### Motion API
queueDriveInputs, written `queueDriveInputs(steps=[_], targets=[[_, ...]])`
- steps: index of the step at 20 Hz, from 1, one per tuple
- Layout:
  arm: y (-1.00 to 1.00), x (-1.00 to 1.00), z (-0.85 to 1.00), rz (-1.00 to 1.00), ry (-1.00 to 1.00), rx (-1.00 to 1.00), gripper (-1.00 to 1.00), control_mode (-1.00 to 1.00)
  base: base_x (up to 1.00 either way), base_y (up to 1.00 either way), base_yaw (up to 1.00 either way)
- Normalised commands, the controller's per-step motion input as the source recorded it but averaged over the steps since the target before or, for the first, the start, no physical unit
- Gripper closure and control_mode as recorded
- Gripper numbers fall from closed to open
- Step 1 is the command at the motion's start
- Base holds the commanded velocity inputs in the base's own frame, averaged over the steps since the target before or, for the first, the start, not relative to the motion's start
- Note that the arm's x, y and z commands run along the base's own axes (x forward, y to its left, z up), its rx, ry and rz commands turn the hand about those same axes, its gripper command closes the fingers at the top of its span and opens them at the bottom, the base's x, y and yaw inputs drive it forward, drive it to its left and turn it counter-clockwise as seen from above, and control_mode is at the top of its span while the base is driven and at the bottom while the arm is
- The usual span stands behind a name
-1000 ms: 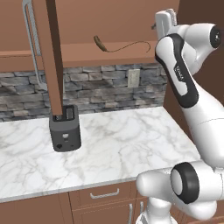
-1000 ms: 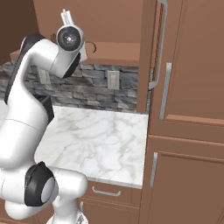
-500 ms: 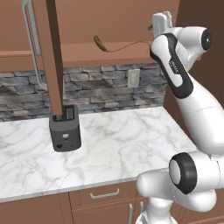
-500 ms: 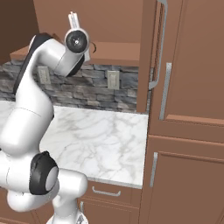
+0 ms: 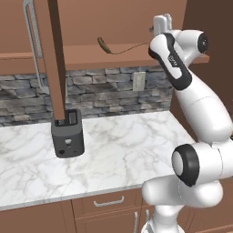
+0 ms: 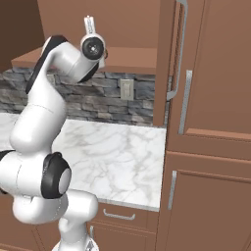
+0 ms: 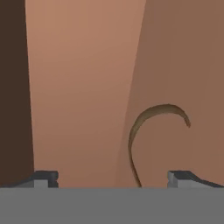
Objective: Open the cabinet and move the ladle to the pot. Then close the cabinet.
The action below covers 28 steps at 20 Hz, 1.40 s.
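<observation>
The cabinet point(image 5: 91, 53) stands open, its left door point(image 5: 54, 63) swung out toward me. On its shelf lies the ladle point(image 5: 104, 44), dark-brown handle to the left and thin stem running right toward my gripper point(image 5: 162, 19). My gripper point(image 6: 89, 22) is raised at shelf height, pointing into the cabinet, open and holding nothing. In the hand view a curved brown part of the ladle point(image 7: 166, 105) arcs just ahead, between the wide-apart fingertips point(image 7: 46, 177) of my gripper point(image 7: 114, 177). The pot is out of view.
A dark grey toaster-like box point(image 5: 68, 136) sits on the marble counter point(image 5: 118, 154) below the open left door. The right door point(image 6: 169, 63) also hangs open beside a tall brown cabinet point(image 6: 215, 83). Drawers point(image 5: 109, 202) run under the counter.
The arm has reached further toward the cabinet shelf, bringing the gripper closer to the ladle's stem end. The jaws have stayed open.
</observation>
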Motion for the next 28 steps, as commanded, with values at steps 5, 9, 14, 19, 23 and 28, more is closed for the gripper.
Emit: queueDriveInputs(steps=[5, 9, 14, 19, 23, 28], targets=[[0.00, 0.54, 0.00, -0.02, 0.00, 0.00, -1.00, -1.00, 0.00, 0.00, 0.00], [0.00, 0.58, 0.00, -0.02, 0.00, 0.00, -1.00, -1.00, 0.00, 0.00, 0.00], [0.00, 0.55, -0.05, -0.01, 0.00, 0.00, -1.00, -1.00, 0.00, 0.00, 0.00], [0.00, 0.45, -0.11, -0.01, 0.00, 0.00, -1.00, -1.00, 0.00, 0.00, 0.00], [0.00, 0.27, -0.15, -0.01, 0.01, 0.02, -1.00, -1.00, 0.00, 0.00, 0.00], [0.00, 0.22, -0.29, 0.00, 0.04, 0.02, -1.00, -1.00, 0.00, 0.00, 0.00]])
